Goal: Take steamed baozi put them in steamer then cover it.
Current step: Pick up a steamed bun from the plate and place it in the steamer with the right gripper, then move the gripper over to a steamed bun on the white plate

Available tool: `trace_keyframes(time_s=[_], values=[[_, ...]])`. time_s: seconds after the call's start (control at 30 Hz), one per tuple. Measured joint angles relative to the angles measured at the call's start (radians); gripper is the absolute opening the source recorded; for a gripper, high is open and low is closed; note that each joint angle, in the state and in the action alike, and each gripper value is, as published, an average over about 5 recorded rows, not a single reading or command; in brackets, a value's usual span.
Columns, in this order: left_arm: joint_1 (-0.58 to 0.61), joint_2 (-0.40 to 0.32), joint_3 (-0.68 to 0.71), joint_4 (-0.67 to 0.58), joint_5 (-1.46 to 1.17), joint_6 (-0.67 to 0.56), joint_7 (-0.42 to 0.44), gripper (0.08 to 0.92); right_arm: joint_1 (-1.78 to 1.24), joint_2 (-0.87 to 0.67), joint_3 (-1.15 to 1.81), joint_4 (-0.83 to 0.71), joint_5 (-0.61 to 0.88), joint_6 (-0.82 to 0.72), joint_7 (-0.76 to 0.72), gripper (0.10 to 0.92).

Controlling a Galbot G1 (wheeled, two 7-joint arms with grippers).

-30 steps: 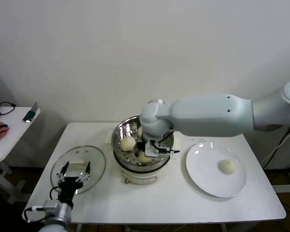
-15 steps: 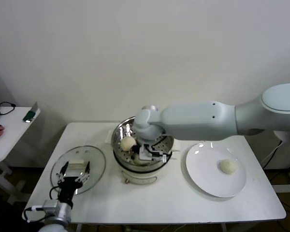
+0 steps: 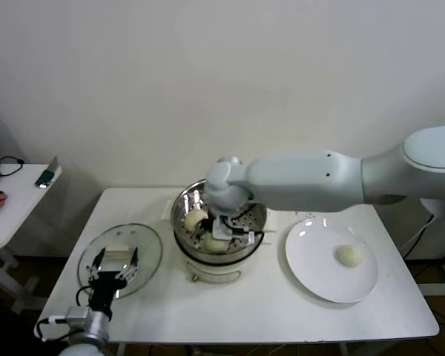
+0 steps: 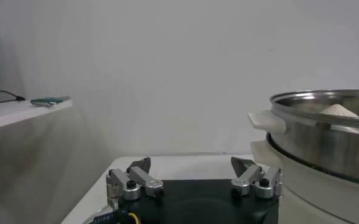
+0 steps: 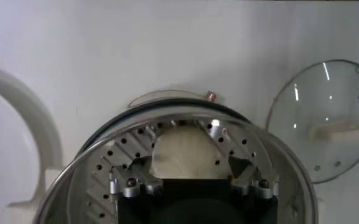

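Note:
The steamer (image 3: 219, 256) stands mid-table, a shiny pot on a cream base. Two baozi show inside it in the head view, one at the left (image 3: 195, 218) and one at the front (image 3: 212, 244). Another baozi (image 3: 348, 255) lies on the white plate (image 3: 311, 278). My right gripper (image 3: 227, 228) is down inside the pot. In the right wrist view it (image 5: 190, 165) is open, with a baozi (image 5: 188, 149) lying on the perforated tray (image 5: 121, 149) between its fingers. My left gripper (image 3: 108, 278) is parked open over the glass lid (image 3: 144, 248).
The glass lid with its white handle lies left of the steamer, but right of it in the right wrist view (image 5: 319, 128). The steamer's rim (image 4: 325, 100) is to one side of the left gripper (image 4: 191, 163). A side table (image 3: 15, 200) stands at far left.
My right arm has shifted slightly over the steamer and the gripper has stayed at the same height in the pot. The left arm has not moved.

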Motion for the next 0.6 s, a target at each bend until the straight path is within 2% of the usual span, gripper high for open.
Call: trace_keyframes(time_s=[0.3, 0.6], values=[[-0.005, -0.002, 0.006, 0.001, 0.004, 0.001, 0.001, 0.823, 0.158, -0.100, -0.055, -0.034, 0.212, 0.011, -0.090, 0.823], [-0.011, 0.002, 0.006, 0.004, -0.001, 0.003, 0.001, 0.823, 0.314, -0.285, -0.230, -0.074, 0.412, -0.094, -0.099, 0.823]])
